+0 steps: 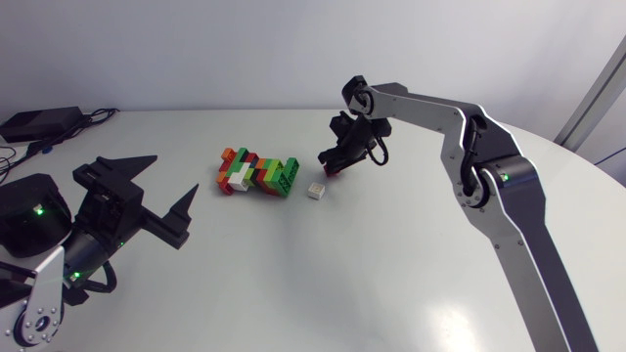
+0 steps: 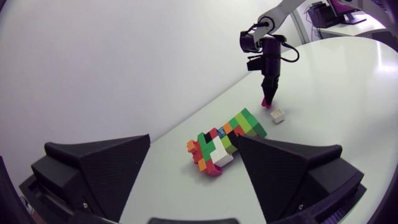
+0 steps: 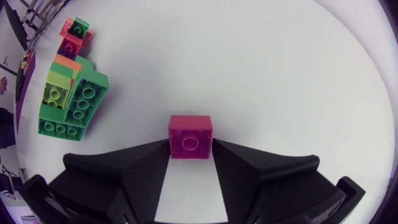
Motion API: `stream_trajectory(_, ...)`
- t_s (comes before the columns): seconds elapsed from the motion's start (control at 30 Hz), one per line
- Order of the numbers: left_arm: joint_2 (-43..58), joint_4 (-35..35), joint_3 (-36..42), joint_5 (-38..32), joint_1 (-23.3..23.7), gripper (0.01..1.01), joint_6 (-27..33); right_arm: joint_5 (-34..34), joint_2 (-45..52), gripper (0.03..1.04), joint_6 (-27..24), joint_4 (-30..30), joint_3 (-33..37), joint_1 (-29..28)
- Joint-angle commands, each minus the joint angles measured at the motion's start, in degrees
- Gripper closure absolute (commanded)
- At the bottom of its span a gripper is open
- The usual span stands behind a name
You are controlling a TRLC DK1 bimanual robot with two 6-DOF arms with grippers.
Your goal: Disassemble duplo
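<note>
Head view first: right arm point(image 1: 489, 166) comes in from the right edge, elbow bent, and reaches past the middle. The right gripper point(image 1: 333, 164) points down at the table point(image 1: 323, 284), clamped on a small magenta brick point(image 1: 331, 172). A loose white brick point(image 1: 315, 191) sits just beside its tip, and the duplo clump point(image 1: 257, 173) lies a bit further out on that same side. One green end brick shows its hollow underside. The left arm point(image 1: 49, 264) is folded low and well apart from the clump, with the left gripper point(image 1: 156, 193) spread wide and nothing in it.

Left wrist view: left gripper point(image 2: 193, 180) fingers point(image 2: 93, 168) gape open, and the duplo clump point(image 2: 224, 140) lies ahead of them, lined up with the gap. Beyond it the right gripper point(image 2: 268, 99) hangs straight down pinching the magenta brick point(image 2: 267, 101), white brick point(image 2: 278, 115) right next to it.

Right wrist view: right gripper point(image 3: 189, 155) has both fingers pressed on opposite sides of the magenta brick point(image 3: 189, 137), hollow underside facing the camera. The duplo clump point(image 3: 68, 93) lies off to one side, ahead of the fingers.
</note>
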Motion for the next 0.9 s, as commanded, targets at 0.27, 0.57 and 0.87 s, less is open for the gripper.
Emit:
stream_trajectory(0.27, 0.08, 0.81, 1.21, 0.51, 0.05, 0.056, -0.79, -1.36, -1.15, 0.16, -0.93, 2.2, -3.79, 0.11)
stream_trajectory(0.57, 0.52, 0.89, 1.29, 0.51, -0.3, 0.056, -0.61, -26.05, -3.17, 0.16, 4.79, 4.05, -6.25, -2.88)
stream_trajectory(0.87, 0.52, 0.81, 1.38, 0.51, -0.21, 0.056, -0.7, -28.78, -4.84, 0.16, 7.6, 8.97, -10.21, -2.88)
